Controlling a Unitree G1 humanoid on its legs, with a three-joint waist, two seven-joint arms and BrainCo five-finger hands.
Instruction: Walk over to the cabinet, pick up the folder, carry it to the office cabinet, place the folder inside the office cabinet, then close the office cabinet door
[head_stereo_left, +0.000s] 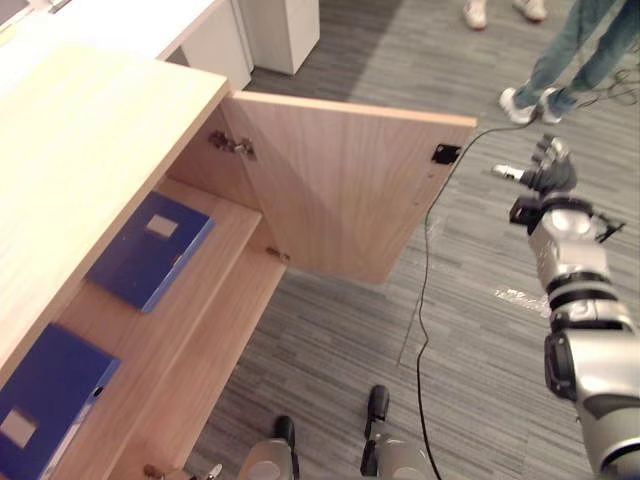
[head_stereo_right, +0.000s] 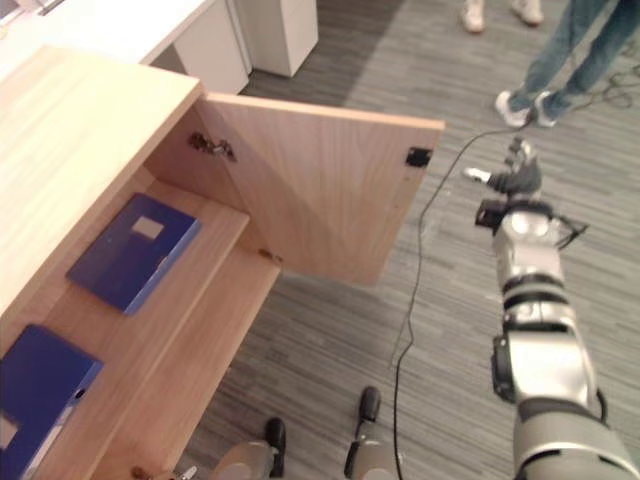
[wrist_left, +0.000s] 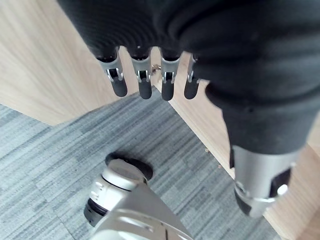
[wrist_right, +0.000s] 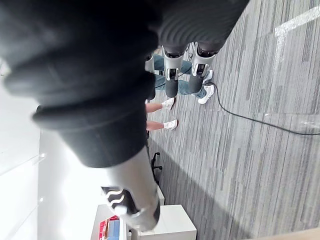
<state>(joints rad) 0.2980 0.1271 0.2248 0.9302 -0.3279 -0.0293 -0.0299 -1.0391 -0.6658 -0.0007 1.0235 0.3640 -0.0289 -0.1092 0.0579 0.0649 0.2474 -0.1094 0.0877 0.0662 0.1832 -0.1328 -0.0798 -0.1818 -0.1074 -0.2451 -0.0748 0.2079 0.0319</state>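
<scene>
The wooden office cabinet (head_stereo_left: 90, 140) stands at my left with its door (head_stereo_left: 340, 185) swung wide open toward me. A blue folder (head_stereo_left: 150, 250) lies flat on the inner shelf, and a second blue folder (head_stereo_left: 45, 400) lies nearer me on the same shelf. My right hand (head_stereo_left: 548, 165) is stretched out over the carpet, to the right of the door's free edge and apart from it; its fingers (wrist_right: 172, 75) are straight and hold nothing. My left hand (wrist_left: 142, 82) hangs low beside the cabinet's wooden front, fingers relaxed and empty.
A person's legs (head_stereo_left: 575, 60) stand on the grey carpet beyond my right hand, and another person's shoes (head_stereo_left: 495, 12) show farther back. A white cabinet (head_stereo_left: 280, 30) and a white desk (head_stereo_left: 120, 20) stand behind the wooden one.
</scene>
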